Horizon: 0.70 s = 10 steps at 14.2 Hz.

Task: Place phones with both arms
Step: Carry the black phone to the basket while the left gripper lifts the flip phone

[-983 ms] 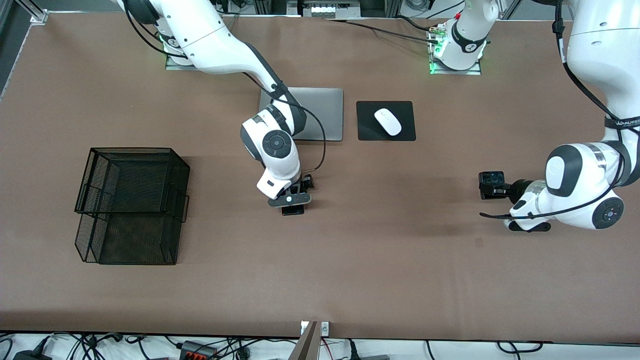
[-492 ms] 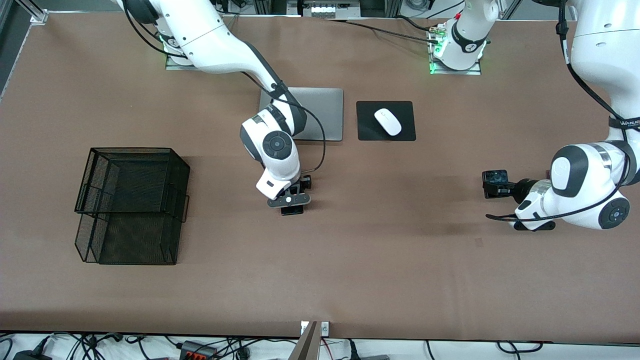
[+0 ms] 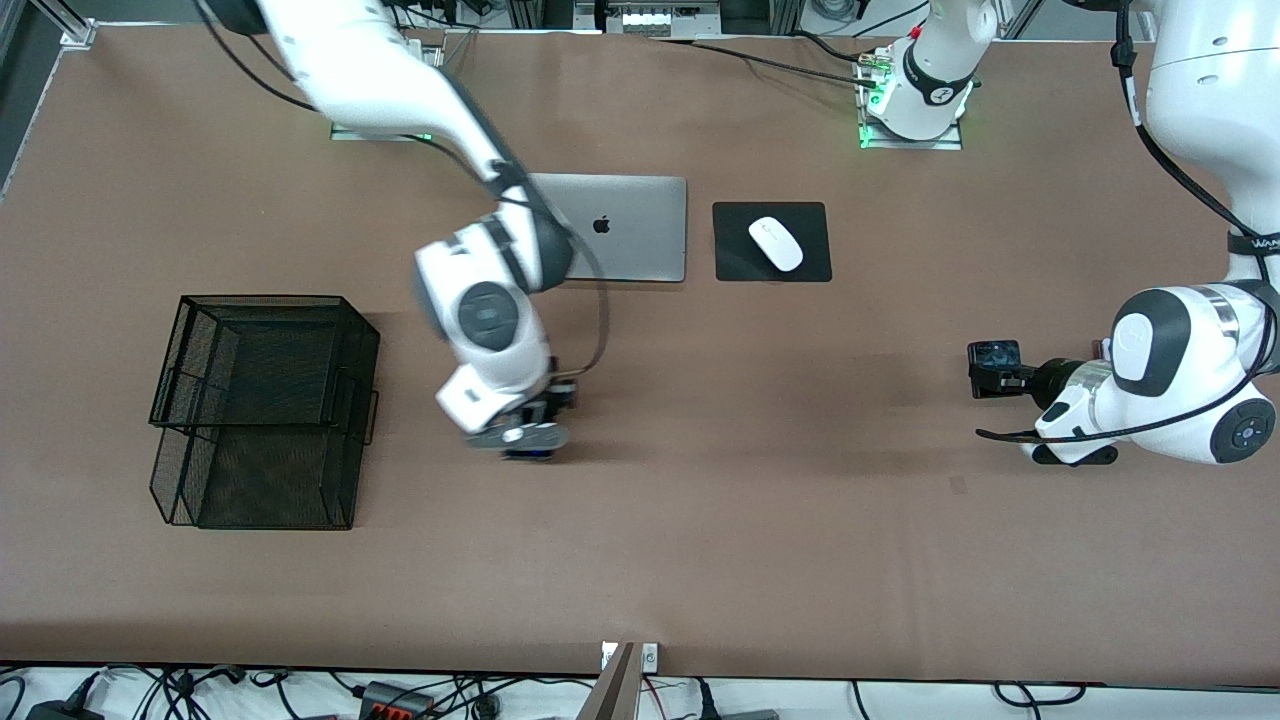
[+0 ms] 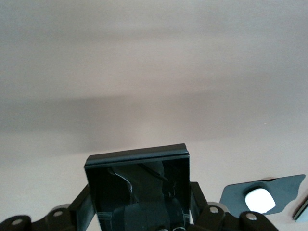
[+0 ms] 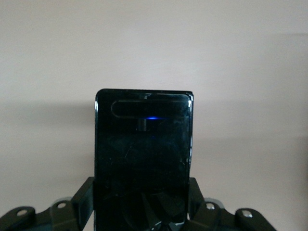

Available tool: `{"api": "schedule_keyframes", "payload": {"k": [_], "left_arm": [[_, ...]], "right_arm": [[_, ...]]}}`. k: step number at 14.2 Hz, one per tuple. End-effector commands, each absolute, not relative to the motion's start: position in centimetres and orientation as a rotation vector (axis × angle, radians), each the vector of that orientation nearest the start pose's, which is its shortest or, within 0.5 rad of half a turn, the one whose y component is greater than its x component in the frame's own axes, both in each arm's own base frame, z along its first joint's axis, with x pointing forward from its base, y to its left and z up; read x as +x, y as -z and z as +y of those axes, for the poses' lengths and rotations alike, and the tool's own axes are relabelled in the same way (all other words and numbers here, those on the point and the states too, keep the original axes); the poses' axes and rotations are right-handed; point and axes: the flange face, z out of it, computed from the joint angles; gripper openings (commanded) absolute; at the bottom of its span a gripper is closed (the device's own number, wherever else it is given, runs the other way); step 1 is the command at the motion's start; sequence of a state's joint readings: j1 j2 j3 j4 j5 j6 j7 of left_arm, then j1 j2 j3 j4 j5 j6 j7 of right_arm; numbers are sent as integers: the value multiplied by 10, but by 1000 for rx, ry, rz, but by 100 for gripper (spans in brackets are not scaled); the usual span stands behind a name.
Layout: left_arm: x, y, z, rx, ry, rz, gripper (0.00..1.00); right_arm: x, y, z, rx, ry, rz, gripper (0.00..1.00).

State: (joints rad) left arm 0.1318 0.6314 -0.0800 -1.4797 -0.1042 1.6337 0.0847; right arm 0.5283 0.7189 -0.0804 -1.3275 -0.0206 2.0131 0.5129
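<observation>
Both arms carry a phone. The right claw is clamped on the slim phone, up over the middle of the bench, between the laptop and the mesh rack. The phone's long axis runs straight out from the claw and its free end points away from the wrist. To carry it well, I'd hold the wrist level, go slowly to the rack, and release only when the phone rests flat.

The left claw is closed on the folded phone, over the left arm's end of the bench; its free edge points toward mid-bench
</observation>
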Motion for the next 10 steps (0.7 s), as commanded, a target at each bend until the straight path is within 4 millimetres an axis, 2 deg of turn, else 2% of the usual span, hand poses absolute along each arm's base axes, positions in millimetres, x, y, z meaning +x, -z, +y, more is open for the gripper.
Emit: {"api": "schedule_keyframes", "payload": {"k": [1, 2, 4, 6, 8, 10], "left_arm": [[664, -310, -9, -3217, -776, -44, 21], [664, -316, -48, -3203, -817, -92, 21], [672, -324, -121, -3210, -831, -331, 20], [680, -334, -187, -3240, -832, -457, 20], [686, -346, -231, -3321, -853, -591, 20], [690, -353, -280, -3430, -762, -776, 20]], "right_arm": [[653, -338, 260, -3244, -106, 128, 24], [650, -345, 240, -3252, -153, 108, 24], [646, -368, 199, -3254, -225, 107, 24], [643, -390, 162, -3264, -308, 65, 24], [634, -397, 127, -3255, -417, 73, 24], [616, -392, 102, -3244, -499, 91, 24]]}}
